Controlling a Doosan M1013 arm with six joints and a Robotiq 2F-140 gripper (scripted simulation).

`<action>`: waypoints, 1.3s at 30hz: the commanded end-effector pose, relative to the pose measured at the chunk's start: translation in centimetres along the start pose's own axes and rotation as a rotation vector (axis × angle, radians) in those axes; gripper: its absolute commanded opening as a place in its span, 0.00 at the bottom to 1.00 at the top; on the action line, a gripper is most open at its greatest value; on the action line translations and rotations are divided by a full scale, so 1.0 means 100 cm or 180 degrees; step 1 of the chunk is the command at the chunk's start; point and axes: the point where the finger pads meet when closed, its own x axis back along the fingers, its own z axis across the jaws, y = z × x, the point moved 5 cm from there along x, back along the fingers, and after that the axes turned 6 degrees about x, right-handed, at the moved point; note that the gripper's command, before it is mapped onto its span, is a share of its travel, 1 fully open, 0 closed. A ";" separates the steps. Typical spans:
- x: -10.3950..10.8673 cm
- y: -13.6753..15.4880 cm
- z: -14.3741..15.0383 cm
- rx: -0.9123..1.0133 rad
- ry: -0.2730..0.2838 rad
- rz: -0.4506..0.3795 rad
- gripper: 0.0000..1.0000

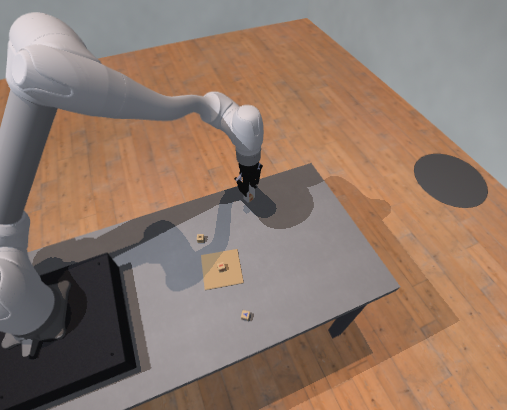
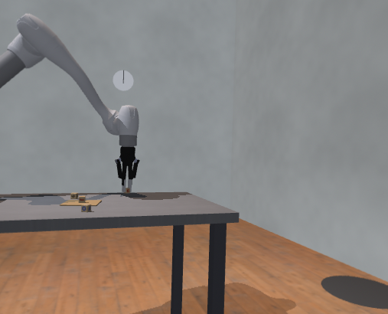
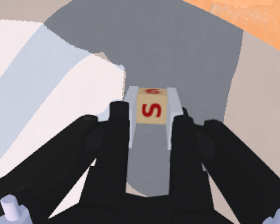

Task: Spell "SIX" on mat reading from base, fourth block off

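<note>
My gripper (image 1: 250,195) (image 2: 127,188) (image 3: 152,101) is shut on the S block (image 1: 251,198) (image 2: 128,190) (image 3: 151,109), just above the table near its far edge. Its red S faces up, turned sideways in the wrist view; a red character shows on one side. The mat (image 1: 232,280) (image 2: 68,204) lies flat. A block with a red mark on top (image 1: 222,267) (image 2: 82,199) sits near the mat's middle. A block with a dark letter (image 1: 200,238) (image 2: 74,195) lies off the mat. A block with a blue letter (image 1: 246,315) (image 2: 86,208) lies off its opposite side. Their top letters are too small to read surely.
The grey table (image 1: 310,260) (image 2: 157,210) carries everything. The black base plate (image 1: 95,320) of the arm is at its left end in the top view. Shadows of the arm fall across the table and part of the mat.
</note>
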 end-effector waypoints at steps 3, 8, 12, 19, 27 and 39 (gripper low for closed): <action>0.034 -0.003 0.001 0.0012 0.0002 0.0004 0.13; 0.063 -0.003 0.001 0.0012 0.0002 0.0004 0.13; 0.082 -0.003 0.001 0.0012 0.0002 0.0004 0.13; 0.086 -0.003 0.001 0.0012 0.0002 0.0004 0.13; 0.086 -0.003 0.001 0.0012 0.0002 0.0004 0.13; 0.086 -0.003 0.001 0.0012 0.0002 0.0004 0.13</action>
